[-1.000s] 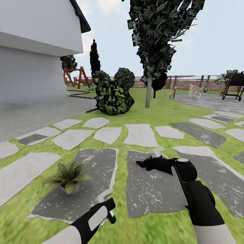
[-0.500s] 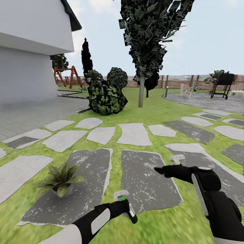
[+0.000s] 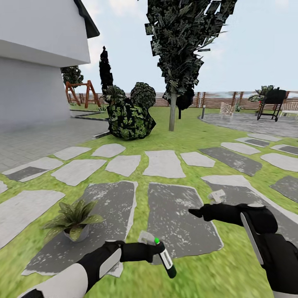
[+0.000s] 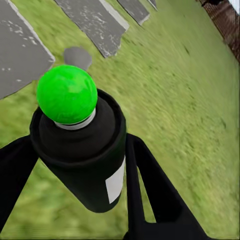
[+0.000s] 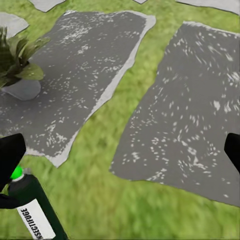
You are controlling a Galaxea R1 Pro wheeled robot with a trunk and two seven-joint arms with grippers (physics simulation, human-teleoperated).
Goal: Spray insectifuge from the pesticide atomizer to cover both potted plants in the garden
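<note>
Here, left gripper (image 3: pixel 154 252) clamps the atomizer (image 3: pixel 164 257) over lawn (image 3: pixel 198 273) (stone slabs (image 3: pixel 178 219)); right gripper (image 3: pixel 198 212) open.

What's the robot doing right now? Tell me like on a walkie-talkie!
Left gripper shut on the atomizer, tilted. Right gripper open, empty, over a slab. One potted plant ahead-left, unsprayed as far as visible. Nothing between.

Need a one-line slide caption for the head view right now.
Left gripper holds the dark green spray bottle over the lawn, beside a potted plant on a grey slab.
</note>
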